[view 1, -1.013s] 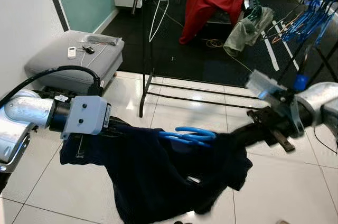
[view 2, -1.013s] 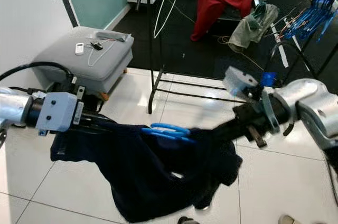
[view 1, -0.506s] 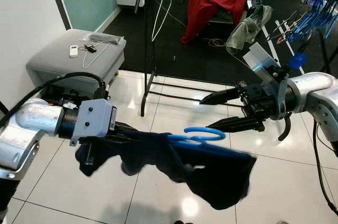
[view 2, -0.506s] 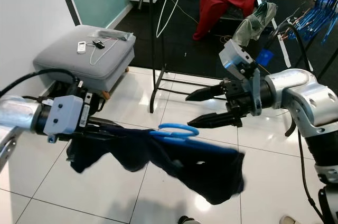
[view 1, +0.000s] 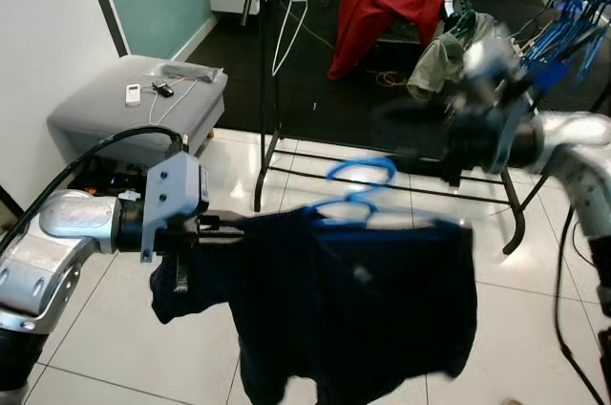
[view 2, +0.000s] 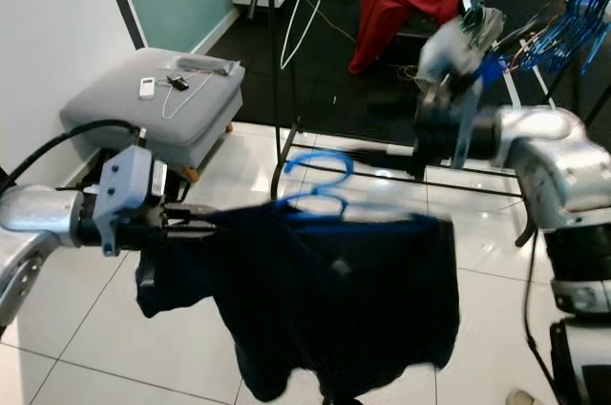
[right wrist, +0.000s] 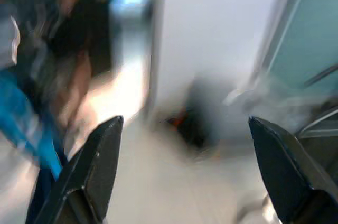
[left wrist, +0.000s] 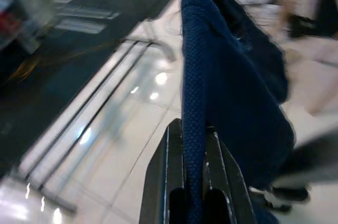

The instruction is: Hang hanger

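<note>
A dark navy knitted garment (view 1: 363, 300) hangs spread out on a blue hanger (view 1: 355, 190) in front of me. My left gripper (left wrist: 194, 129) is shut on the garment's left top edge and holds it up at mid height. The hanger's hook stands upright above the garment. My right arm (view 2: 516, 133) is blurred at the right, above and behind the garment. The right gripper (right wrist: 185, 123) is open, its two fingers wide apart with nothing between them.
A black clothes rack (view 1: 267, 71) stands ahead, with an olive garment (view 1: 439, 56) and a white hanger (view 1: 286, 37) on its bar and a red garment behind it. A grey ottoman (view 1: 134, 99) sits at the left. Several blue hangers (view 1: 563, 28) hang at far right.
The garment now hangs flat instead of bunched. The right gripper has let go and swung up and away.
</note>
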`<state>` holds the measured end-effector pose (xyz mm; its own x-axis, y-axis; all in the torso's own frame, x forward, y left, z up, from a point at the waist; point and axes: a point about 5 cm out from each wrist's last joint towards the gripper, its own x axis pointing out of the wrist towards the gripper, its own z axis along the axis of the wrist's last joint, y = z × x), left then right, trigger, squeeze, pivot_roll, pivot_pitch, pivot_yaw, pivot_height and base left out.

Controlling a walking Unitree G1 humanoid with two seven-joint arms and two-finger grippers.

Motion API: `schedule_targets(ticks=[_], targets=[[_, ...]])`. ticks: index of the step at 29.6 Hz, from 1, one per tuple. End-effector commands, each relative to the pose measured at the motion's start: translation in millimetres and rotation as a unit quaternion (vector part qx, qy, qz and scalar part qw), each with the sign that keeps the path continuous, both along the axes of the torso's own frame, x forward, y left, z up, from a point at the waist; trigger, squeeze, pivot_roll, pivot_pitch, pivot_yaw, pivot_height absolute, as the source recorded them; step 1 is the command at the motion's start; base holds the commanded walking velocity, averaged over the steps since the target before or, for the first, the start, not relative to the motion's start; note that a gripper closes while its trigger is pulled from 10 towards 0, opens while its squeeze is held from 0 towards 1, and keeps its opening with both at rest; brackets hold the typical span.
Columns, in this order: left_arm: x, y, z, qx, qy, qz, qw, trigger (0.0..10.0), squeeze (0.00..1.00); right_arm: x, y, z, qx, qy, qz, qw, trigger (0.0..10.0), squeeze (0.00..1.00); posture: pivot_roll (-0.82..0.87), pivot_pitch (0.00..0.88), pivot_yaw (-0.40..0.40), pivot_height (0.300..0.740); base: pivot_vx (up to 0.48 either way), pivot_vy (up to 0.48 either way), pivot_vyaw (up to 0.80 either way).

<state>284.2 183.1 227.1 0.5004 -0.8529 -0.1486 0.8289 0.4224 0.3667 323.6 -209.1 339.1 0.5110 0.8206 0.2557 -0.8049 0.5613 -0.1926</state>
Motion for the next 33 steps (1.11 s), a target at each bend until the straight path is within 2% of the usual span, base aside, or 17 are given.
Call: schedule_targets(ticks=[1,3,5,6,7,9,10,11,13,14,15,16,18,20,25,27,33], targets=[[5.9,9.0,-1,-0.013,0.008,0.054,0.998,10.0,0.00,-2.5,-12.4,12,0.057,-0.019,-0.036,0.998,10.0,0.00,-0.09,0.093,-0.003,0.740,0.000,0.000,0.00],[11.6,13.3,-4,-0.046,0.025,0.107,0.993,10.0,0.00,-7.2,-20.5,20,0.122,-0.034,-0.067,0.990,10.0,0.00,-0.09,0.094,0.006,0.740,0.000,0.000,0.00],[11.6,13.3,-4,-0.046,0.025,0.107,0.993,10.0,0.00,-7.2,-20.5,20,0.122,-0.034,-0.067,0.990,10.0,0.00,-0.09,0.094,0.006,0.740,0.000,0.000,0.00],[15.3,13.6,-3,-0.082,0.029,0.145,0.986,10.0,0.00,-10.3,-18.3,13,0.149,-0.027,-0.085,0.985,10.0,0.00,-0.10,0.095,0.013,0.740,0.000,0.000,0.00],[15.3,13.6,-3,-0.082,0.029,0.145,0.986,10.0,0.00,-10.3,-18.3,13,0.149,-0.027,-0.085,0.985,10.0,0.00,-0.10,0.095,0.013,0.740,0.000,0.000,0.00],[18.3,12.6,-2,-0.114,0.028,0.179,0.977,10.0,0.00,-12.5,-12.4,2,0.169,-0.011,-0.102,0.980,10.0,0.00,-0.11,0.096,0.017,0.740,0.000,0.000,0.00],[20.2,9.7,0,-0.152,0.024,0.210,0.966,10.0,0.00,-14.0,-5.9,-11,0.191,0.005,-0.126,0.974,10.0,0.00,-0.11,0.098,0.019,0.740,0.000,0.000,0.00],[20.2,9.7,0,-0.152,0.024,0.210,0.966,10.0,0.00,-14.0,-5.9,-11,0.191,0.005,-0.126,0.974,10.0,0.00,-0.11,0.098,0.019,0.740,0.000,0.000,0.00],[18.8,1.9,3,-0.191,0.012,0.242,0.951,10.0,0.00,-9.5,-2.0,-36,0.247,0.049,-0.198,0.947,10.0,0.00,-0.12,0.096,0.020,0.740,0.000,0.000,0.00],[18.5,1.2,4,-0.191,0.013,0.244,0.951,10.0,0.00,-8.9,-2.2,-37,0.252,0.054,-0.204,0.944,10.0,0.00,-0.12,0.096,0.020,0.740,0.000,0.000,0.00],[14.3,-7.1,8,-0.221,0.002,0.224,0.949,10.0,0.00,0.0,-6.8,-63,0.238,0.093,-0.261,0.931,10.0,0.00,-0.12,0.095,0.018,0.740,0.000,0.000,0.00],[14.3,-7.1,8,-0.221,0.002,0.224,0.949,10.0,0.00,0.0,-6.8,-63,0.238,0.093,-0.261,0.931,10.0,0.00,-0.12,0.095,0.018,0.740,0.000,0.000,0.00],[6.4,-21.2,19,-0.281,-0.016,0.186,0.941,10.0,0.00,8.3,-11.3,-104,0.233,0.153,-0.322,0.905,10.0,0.00,-0.10,0.091,0.014,0.740,0.000,0.000,0.00],[2.5,-27.5,25,-0.301,-0.026,0.173,0.937,10.0,0.00,10.8,-11.0,-117,0.250,0.176,-0.335,0.891,10.0,0.00,-0.10,0.090,0.015,0.740,0.000,0.000,0.00],[-4.2,-40.0,29,-0.303,-0.038,0.142,0.942,10.0,0.00,20.4,-2.7,-117,0.255,0.160,-0.318,0.899,10.0,0.00,-0.09,0.085,0.022,0.740,0.000,0.000,0.00],[-7.1,-46.1,29,-0.295,-0.040,0.132,0.946,10.0,0.00,23.3,2.6,-108,0.256,0.141,-0.302,0.908,10.0,0.00,-0.09,0.085,0.022,0.740,0.000,0.000,0.00],[-10.5,-51.5,26,-0.284,-0.037,0.137,0.948,10.0,0.00,23.8,8.4,-83,0.288,0.107,-0.272,0.912,10.0,0.00,-0.09,0.088,0.023,0.740,0.000,0.000,0.00]])
